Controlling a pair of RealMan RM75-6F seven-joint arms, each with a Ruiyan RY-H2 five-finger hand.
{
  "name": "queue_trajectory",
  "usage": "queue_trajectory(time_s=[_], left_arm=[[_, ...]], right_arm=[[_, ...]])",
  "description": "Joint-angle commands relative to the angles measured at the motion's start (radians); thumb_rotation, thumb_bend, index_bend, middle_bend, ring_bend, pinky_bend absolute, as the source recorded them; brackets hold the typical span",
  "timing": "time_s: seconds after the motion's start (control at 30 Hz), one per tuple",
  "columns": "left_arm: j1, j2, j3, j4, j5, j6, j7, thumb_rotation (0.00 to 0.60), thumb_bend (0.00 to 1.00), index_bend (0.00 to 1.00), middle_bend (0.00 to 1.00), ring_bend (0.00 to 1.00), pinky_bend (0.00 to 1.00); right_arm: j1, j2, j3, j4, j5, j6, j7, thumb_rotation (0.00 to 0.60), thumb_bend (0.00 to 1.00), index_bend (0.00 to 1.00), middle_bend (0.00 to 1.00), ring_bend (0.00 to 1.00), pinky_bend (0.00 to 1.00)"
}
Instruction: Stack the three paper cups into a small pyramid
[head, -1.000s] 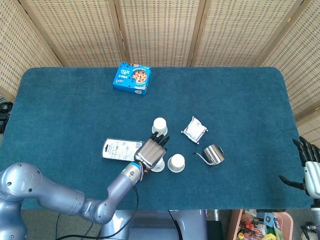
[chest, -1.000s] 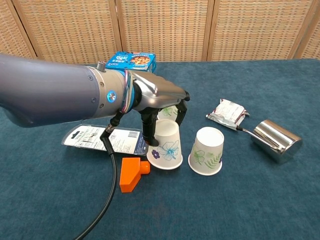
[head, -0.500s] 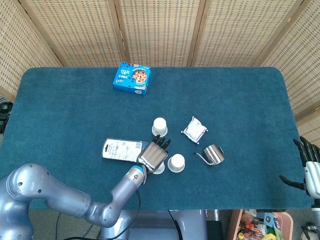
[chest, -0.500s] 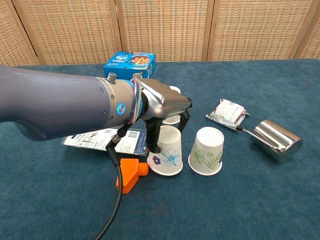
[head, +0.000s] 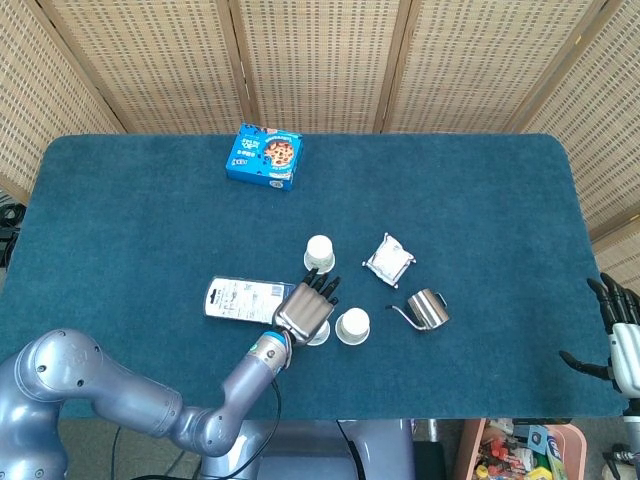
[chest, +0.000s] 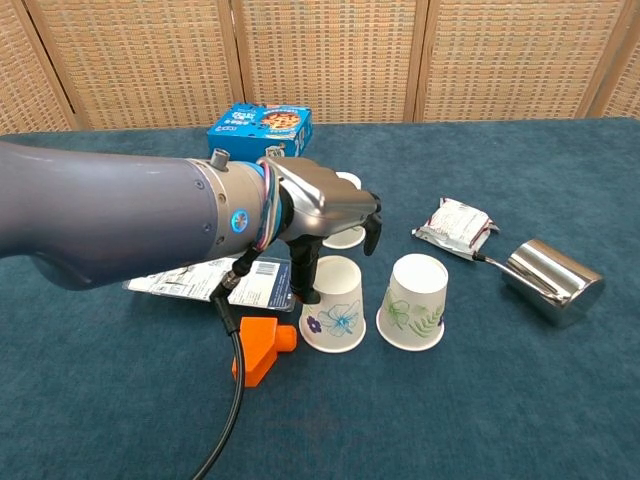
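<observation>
Since a second ago your left hand (chest: 325, 215) has lifted slightly off the left base cup (chest: 334, 305); fingers now splayed above its top, holding nothing, and the cup sits about as close to its neighbour as before. Right hand (head: 618, 335) hangs idle off the table's (head: 120, 230) right edge, fingers apart, empty. Right base cup (chest: 412, 301) stands just beside the first, both upside down. Third cup (head: 319, 251) waits behind them, mostly hidden by the hand in the chest view. Paper cups are light, thin-walled, easily crushed or tipped: take the third one around its sides with a soft grip, and avoid nudging the base pair.
</observation>
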Motion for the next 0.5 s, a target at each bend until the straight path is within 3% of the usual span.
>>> queue_trajectory(time_s=[0.03,0.3,0.5], left_arm=[[0.006,0.001,-0.001,-0.003,0.006,0.000,-0.005,0.600,0.29,0.21,0.00,0.00,0.00],[0.031,0.023,-0.011,-0.036,0.047,0.004,-0.046,0.600,0.29,0.18,0.00,0.00,0.00],[0.089,0.123,-0.014,-0.149,0.163,0.061,-0.117,0.600,0.28,0.16,0.00,0.00,0.00]], right_arm=[[0.000,0.001,0.000,-0.001,-0.001,0.001,0.000,0.600,0.07,0.00,0.00,0.00,0.00],[0.000,0.000,-0.001,-0.001,-0.003,0.002,-0.003,0.600,0.07,0.00,0.00,0.00,0.00],[0.000,-0.001,-0.002,0.000,-0.004,0.002,-0.008,0.600,0.07,0.00,0.00,0.00,0.00]])
